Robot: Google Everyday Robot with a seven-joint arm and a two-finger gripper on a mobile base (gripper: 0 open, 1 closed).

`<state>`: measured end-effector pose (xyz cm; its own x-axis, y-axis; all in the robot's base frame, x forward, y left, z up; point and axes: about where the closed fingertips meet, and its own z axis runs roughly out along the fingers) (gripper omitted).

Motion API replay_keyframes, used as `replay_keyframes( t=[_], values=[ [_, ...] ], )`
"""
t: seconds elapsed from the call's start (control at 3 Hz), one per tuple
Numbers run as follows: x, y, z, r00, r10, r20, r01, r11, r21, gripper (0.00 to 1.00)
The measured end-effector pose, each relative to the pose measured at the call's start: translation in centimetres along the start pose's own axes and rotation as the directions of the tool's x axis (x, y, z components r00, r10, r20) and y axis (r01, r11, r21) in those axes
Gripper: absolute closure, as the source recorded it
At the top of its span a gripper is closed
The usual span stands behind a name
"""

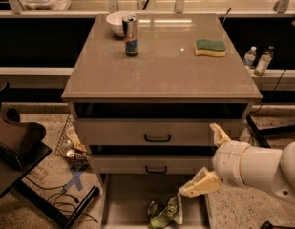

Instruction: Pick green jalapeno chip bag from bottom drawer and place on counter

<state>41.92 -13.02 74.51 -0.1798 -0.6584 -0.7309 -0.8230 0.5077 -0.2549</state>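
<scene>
On the table (pixel 161 70), a can (pixel 131 35) stands at eleven o'clock, with a bowl (pixel 116 22) just behind it. The bag (pixel 166 213) lies crumpled in the open drawer (pixel 125 199) at six o'clock. A sponge (pixel 210 47) sits at one o'clock. The claw (pixel 209 160), at four o'clock, is spread wide and holds nothing, near the bag's one o'clock.

One high front view, close, down over counter (pixel 161 75) and bottom drawer (pixel 128 194) (gripper (pixel 197 159) low at right, fingers (pixel 199 185) apart).
</scene>
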Motion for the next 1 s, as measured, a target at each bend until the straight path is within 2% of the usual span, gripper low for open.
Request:
replay_keyframes(
  t=[0.33, 0.67, 1.0],
  values=[
    [-0.1, 0.3, -0.1, 1.000, -0.003, 0.000, 0.003, 0.9999, -0.011, 0.00],
    [5.1, 1.4, 3.1, 0.999, 0.040, -0.019, -0.040, 0.9989, -0.026, 0.00],
    [9.3, 1.9, 5.6, 0.997, 0.053, 0.053, -0.052, 0.9984, -0.020, 0.00]
  ],
)
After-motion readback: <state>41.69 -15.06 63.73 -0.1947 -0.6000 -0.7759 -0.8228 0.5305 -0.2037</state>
